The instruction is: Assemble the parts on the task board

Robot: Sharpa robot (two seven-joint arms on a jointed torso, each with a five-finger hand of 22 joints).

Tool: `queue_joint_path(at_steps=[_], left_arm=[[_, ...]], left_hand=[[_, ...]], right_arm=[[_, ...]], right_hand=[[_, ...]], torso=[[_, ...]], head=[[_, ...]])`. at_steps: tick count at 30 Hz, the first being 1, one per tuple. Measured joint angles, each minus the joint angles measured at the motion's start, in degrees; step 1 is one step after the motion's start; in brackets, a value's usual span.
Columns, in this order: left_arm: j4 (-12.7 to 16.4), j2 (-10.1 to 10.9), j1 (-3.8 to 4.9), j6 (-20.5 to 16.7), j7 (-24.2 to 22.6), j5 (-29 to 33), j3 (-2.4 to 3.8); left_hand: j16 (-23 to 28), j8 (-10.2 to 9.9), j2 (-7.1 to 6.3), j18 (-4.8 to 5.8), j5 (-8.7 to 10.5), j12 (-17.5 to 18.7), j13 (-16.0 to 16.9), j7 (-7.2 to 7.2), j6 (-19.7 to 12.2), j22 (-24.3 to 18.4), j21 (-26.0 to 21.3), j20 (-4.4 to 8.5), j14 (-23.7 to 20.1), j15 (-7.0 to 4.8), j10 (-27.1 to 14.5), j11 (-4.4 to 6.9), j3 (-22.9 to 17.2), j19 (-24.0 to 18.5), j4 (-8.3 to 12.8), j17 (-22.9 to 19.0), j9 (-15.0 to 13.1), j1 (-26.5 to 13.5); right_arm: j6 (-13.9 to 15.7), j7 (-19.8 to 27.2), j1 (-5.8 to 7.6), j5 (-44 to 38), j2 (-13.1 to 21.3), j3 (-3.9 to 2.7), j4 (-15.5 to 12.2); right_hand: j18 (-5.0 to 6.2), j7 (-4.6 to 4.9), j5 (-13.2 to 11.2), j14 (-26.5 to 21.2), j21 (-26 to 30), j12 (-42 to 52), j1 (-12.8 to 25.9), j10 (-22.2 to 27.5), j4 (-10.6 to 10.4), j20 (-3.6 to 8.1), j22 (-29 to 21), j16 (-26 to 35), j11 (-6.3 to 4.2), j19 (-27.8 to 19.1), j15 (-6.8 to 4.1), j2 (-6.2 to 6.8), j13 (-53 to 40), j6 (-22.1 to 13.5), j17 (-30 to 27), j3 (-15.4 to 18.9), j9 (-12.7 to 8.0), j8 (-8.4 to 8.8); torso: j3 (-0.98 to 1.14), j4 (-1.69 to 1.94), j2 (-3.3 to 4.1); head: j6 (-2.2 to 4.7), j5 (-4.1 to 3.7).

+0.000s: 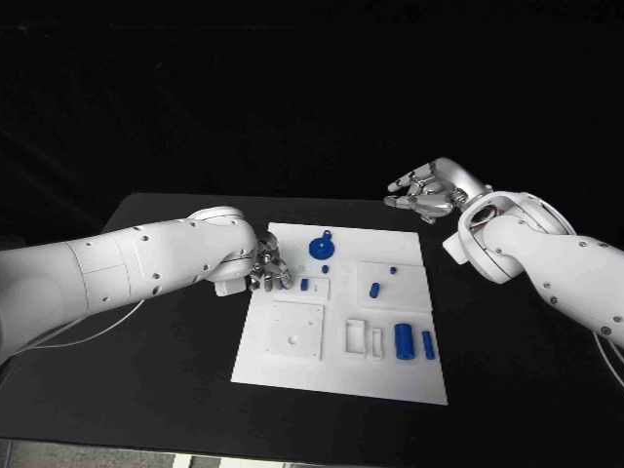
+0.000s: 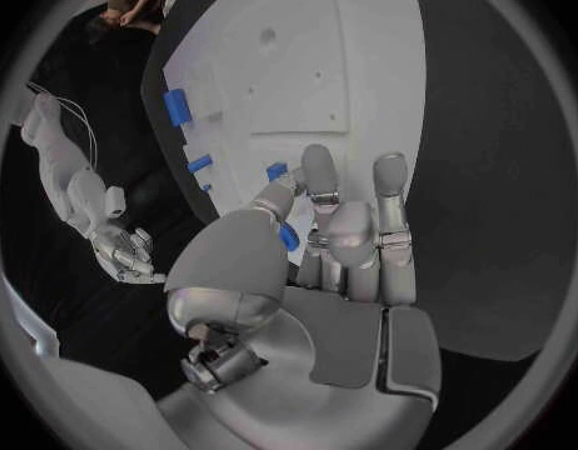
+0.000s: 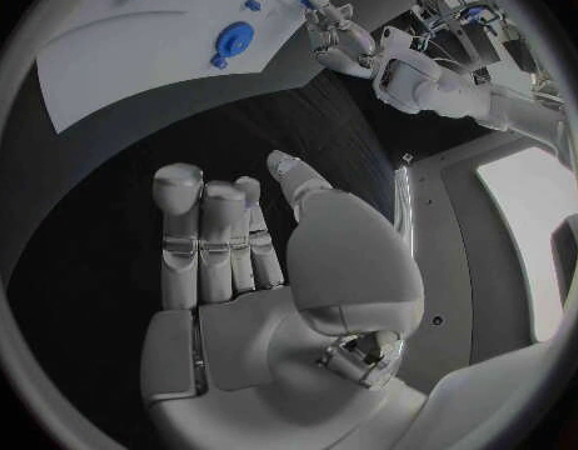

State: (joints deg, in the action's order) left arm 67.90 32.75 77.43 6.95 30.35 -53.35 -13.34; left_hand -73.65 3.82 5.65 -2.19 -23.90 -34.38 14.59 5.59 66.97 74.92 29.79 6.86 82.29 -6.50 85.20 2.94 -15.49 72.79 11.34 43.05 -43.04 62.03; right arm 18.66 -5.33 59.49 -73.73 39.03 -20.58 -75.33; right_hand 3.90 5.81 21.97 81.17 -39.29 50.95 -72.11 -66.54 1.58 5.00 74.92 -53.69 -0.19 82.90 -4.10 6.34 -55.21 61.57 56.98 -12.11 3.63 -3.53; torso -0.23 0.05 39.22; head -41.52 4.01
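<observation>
Left hand (image 1: 269, 270) at board's left edge, pinching small blue piece (image 2: 289, 236) between thumb and fingertips; piece looks light, stiff, slick plastic, so grip by its sides. Right hand (image 1: 427, 193) over bench beyond board's far right corner, fingers apart, holding nothing. White board (image 1: 343, 375) mid-bench, other blue pieces (image 1: 402, 342) on it

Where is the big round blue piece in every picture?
Head view: the round blue disc-shaped part lies near the far edge of the white task board, a little beyond the left hand.
Left wrist view: I cannot pick it out.
Right wrist view: it lies on the board, beyond the open right hand.
Shared landmark: the board.
</observation>
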Motion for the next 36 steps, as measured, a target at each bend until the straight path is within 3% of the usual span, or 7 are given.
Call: queue_joint_path(at_steps=[7,36], left_arm=[[-0.4,-0.4,0.01,0.5,0.2,-0.2,0.03],[-0.9,-1.3,0.02,1.3,0.3,-1.2,-0.01]], left_hand=[[0.0,0.0,0.18,0.01,0.24,-0.3,-0.6,0.03,0.4,0.0,0.0,0.0,-0.1,0.1,0.1,-0.1,0.0,0.0,-0.2,0.3,1.2,-0.2],[-0.2,0.3,0.17,0.04,0.68,-0.7,-1.6,0.2,1.0,0.0,-0.2,0.0,-0.1,0.47,0.4,-0.42,0.4,0.0,-0.7,0.7,1.2,-0.1]], right_arm=[[0.0,0.0,-0.01,0.0,0.0,0.0,0.0],[-0.1,0.0,-0.12,0.0,-0.3,0.0,0.3]], right_hand=[[0.0,0.0,0.0,0.0,0.0,0.0,0.0,0.0,0.0,0.0,0.0,0.0,0.0,0.0,0.0,0.0,0.0,0.0,0.0,0.0,0.0,0.0],[0.0,0.0,0.0,0.0,0.0,0.0,0.0,0.0,0.0,0.0,0.0,0.0,0.0,0.0,0.0,0.0,0.0,0.0,0.0,0.0,0.0,0.0]], torso=[[0.03,0.01,0.01],[-0.03,0.06,-0.02]], head=[[-0.12,-0.13],[-0.24,-0.32]])
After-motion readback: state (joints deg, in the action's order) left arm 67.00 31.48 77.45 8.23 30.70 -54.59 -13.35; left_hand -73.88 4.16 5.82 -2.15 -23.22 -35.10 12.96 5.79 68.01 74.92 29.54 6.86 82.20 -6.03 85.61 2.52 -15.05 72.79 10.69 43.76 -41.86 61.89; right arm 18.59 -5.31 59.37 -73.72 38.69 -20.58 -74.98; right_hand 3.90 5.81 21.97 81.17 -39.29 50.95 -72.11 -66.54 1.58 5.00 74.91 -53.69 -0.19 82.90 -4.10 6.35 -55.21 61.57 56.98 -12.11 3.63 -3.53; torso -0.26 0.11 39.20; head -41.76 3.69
